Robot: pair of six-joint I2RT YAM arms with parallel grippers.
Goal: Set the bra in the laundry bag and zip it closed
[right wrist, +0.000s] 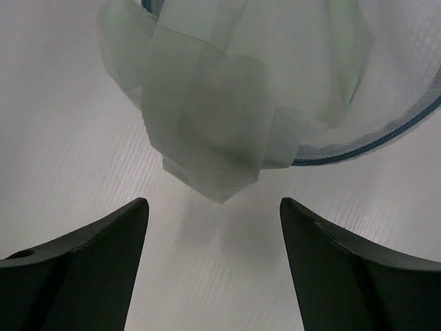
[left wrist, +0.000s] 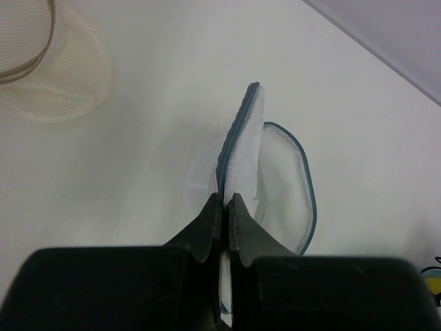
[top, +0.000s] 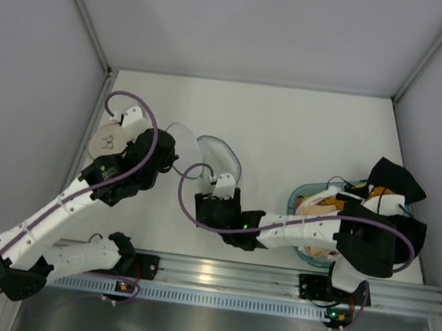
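Arms: two. Grippers: two, left gripper (left wrist: 224, 200) and right gripper (right wrist: 213, 207), two fingers (right wrist: 83, 276) each, four total. Purple cables (top: 153, 137): two, one per arm. Laundry bag (top: 220, 156): one, white mesh, blue rim. Pale green fabric (right wrist: 207, 117) at the bag's mouth: one folded piece. Cream mesh cup (left wrist: 62, 69): one, cut off by the frame edge. Blue basket (top: 296, 199): one. Garments heaped in it show black, orange and beige; exact count can't be told. Worktop (top: 289, 133): one. Metal rails (top: 271, 281): several.
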